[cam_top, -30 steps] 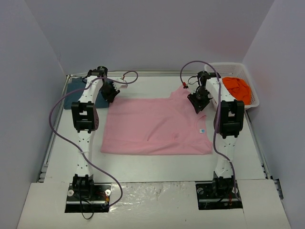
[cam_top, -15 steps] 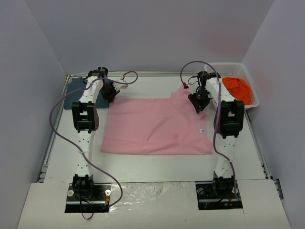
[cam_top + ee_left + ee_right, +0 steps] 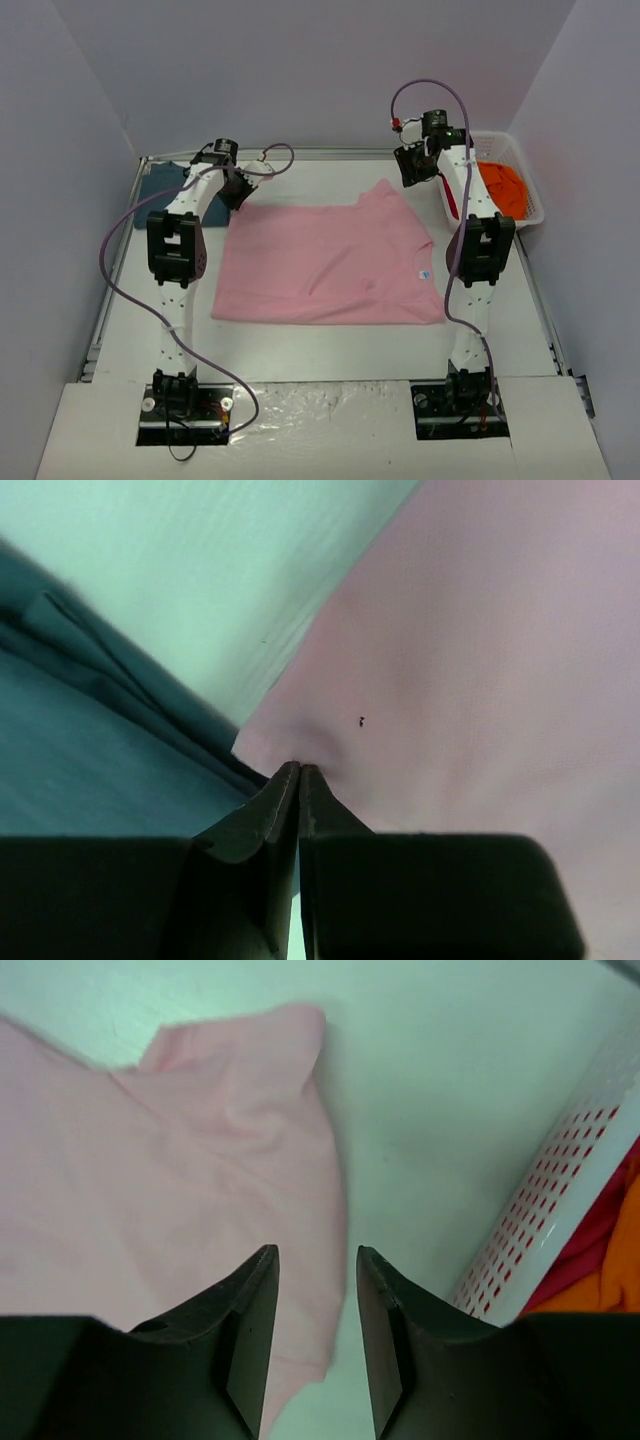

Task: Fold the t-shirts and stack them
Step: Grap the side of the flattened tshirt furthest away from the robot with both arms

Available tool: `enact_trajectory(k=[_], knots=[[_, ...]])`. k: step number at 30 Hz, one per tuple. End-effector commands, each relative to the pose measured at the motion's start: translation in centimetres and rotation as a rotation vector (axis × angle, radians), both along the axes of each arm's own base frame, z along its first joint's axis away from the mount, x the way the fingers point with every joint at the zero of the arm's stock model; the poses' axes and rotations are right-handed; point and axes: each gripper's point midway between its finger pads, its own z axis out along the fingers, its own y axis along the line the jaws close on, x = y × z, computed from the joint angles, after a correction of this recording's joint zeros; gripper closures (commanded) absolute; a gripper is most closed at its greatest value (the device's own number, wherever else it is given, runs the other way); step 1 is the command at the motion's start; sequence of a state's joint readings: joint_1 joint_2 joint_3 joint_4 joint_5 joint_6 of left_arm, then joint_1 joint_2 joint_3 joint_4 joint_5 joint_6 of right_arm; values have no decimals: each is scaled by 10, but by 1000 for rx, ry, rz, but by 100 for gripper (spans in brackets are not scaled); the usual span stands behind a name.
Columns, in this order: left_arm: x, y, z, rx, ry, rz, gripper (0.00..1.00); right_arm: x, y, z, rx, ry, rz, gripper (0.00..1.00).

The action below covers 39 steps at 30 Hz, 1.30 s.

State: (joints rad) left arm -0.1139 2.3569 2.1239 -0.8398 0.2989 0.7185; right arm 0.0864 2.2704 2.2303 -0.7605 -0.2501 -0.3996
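Reading this as early-to-mid job. pink t-shirt point(image 3: 325, 265) is lying flat and spread wide on the table point(image 3: 320, 345), nowhere near stack size; I cannot tell whether a first fold is in it. teal t-shirt point(image 3: 90, 750) is sitting at the far left corner of the table as a compact layered bundle, so I'm judging that one folded and acting as the stack base. orange t-shirt point(image 3: 500, 185) is sitting bunched up in the white basket point(image 3: 545, 1230) at far right, untouched by the look of it. So roughly one done, one in hand, one waiting, and no stacking showing.

left gripper point(image 3: 298, 768) is sitting down at the pink shirt's far left corner, jaws fully closed. The cloth is puckering right at the tips, so I'm reading that as a pinch on the corner hem. The teal bundle is lying just beside that corner, on the gripper's left in the wrist view.

right gripper point(image 3: 316, 1252) is hanging above the table near the far right, jaws partly apart, gripping nothing. The pink shirt's far sleeve point(image 3: 240, 1060) is lying below it and off to its left, well apart from the fingers. The basket wall is showing to its right.

Judging next: the right side is needing a hold on the shirt before any two-arm fold.
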Motion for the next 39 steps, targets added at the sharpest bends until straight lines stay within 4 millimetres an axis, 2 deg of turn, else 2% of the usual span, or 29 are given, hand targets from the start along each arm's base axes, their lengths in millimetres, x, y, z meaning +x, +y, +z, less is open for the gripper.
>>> enact_trajectory(k=[1,4,5,6,11,23,28,31,33,35,39], knots=[[14,0,58,22,-149,66,98,26,13,-13,107,-12,-57,67],[12,-1,58,51,-151,63,98,42,22,-30,155,-15,-73,68],[12,-1,60,54,-154,65,98,45,24,-26,167,-30,-73,68],[11,-2,59,56,-153,61,97,48,26,-33,180,-24,-71,68],[7,-3,61,71,-161,67,98,62,29,-32,203,-67,-82,68],[-4,-7,53,92,-139,63,98,67,30,-68,206,-27,-79,68],[-6,-8,52,94,-133,62,98,70,26,-77,195,-29,-79,69],[-7,-8,53,98,-135,65,98,72,24,-82,191,-27,-78,77],[-7,-9,53,98,-135,61,98,73,22,-84,189,-27,-80,85],[-7,-10,53,95,-133,63,98,73,22,-86,187,-26,-84,100],[-7,-10,54,94,-135,67,98,73,22,-84,187,-30,-74,100]])
